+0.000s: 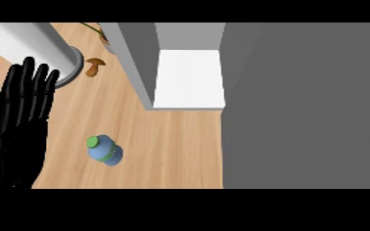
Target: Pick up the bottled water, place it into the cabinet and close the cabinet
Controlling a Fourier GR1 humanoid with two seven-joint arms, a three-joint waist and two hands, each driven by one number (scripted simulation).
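**Bottle lies on the bench, left hand open at the edge**

The bottled water [104,150] is on the light wooden bench [173,147], in the lower left part of the head view; it is blue with green bands and a green cap, and the cap faces up and to the left; from this steep angle I cannot tell whether it is upright or tipped over. Nothing touches it; bare wood shows all round it.

The left hand [22,122] shows along the view's left edge, black, palm flat and pointing up the picture; its fingers [29,78] are straight and slightly spread, holding nothing; the hand rests there, apart from the bottle, which lies to its right and lower down.

The cabinet [137,63] is beyond the bottle, toward the top middle; its grey side wall runs down to the bench, and to the right of that wall a white inner floor [189,78] is in plain sight, so the cabinet is open; nothing is on the white surface that shows. A broad grey panel [296,107] fills the whole right side of the view, from top to bottom; whether it is the cabinet's door I cannot tell.

At the upper left a white cylinder [36,44] with a grey rim lies partly behind the fingertips; just beside it, to the right, a small brown mushroom [95,66] lies on the wood; a thin green stem [94,29] shows near the top edge.
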